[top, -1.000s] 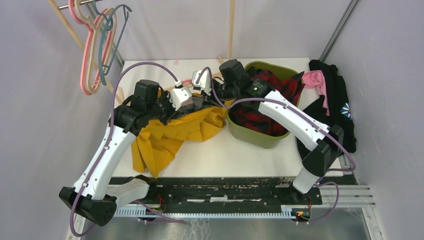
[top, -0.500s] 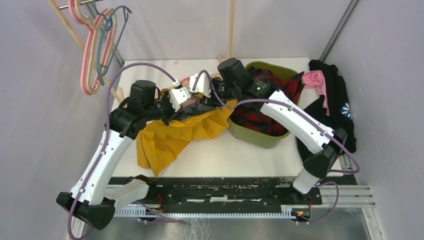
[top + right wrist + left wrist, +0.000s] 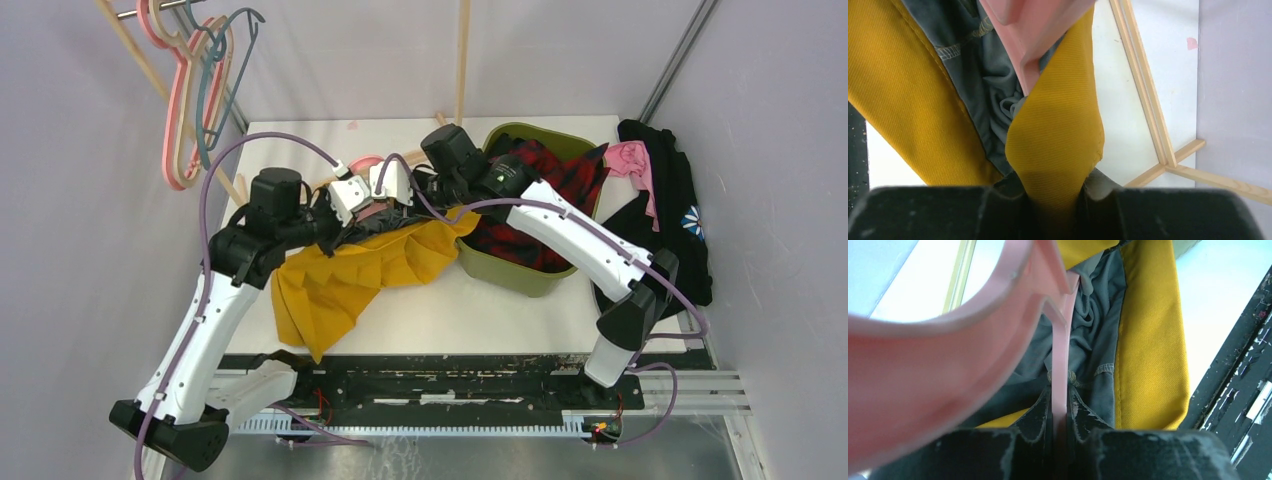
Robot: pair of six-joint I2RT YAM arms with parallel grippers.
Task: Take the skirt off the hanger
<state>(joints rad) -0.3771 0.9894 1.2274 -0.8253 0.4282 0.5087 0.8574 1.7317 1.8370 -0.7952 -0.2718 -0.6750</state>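
Note:
The mustard-yellow skirt (image 3: pixel 345 270) with a grey lining (image 3: pixel 1098 355) hangs bunched between the two arms above the white table (image 3: pixel 450 300). A pink hanger (image 3: pixel 938 360) sits inside its waistband. My left gripper (image 3: pixel 1060 410) is shut on a thin bar of the pink hanger (image 3: pixel 1060 365). My right gripper (image 3: pixel 1054 187) is shut on a fold of the skirt's yellow waistband (image 3: pixel 1058 130), just below the hanger's end (image 3: pixel 1030 30). In the top view both grippers meet at the skirt's top edge (image 3: pixel 385 215), and the hanger (image 3: pixel 365 162) barely shows there.
An olive-green bin (image 3: pixel 520 270) holding red-and-black plaid cloth stands right of the skirt. Black and pink garments (image 3: pixel 660 190) lie at the far right. Several empty hangers (image 3: pixel 195 90) hang on a rail at upper left. A wooden frame (image 3: pixel 1148 100) rests at the back.
Both arms have stayed roughly in place, holding hanger and skirt. The skirt's lower part has barely moved. The right gripper let go and closed again on the waistband.

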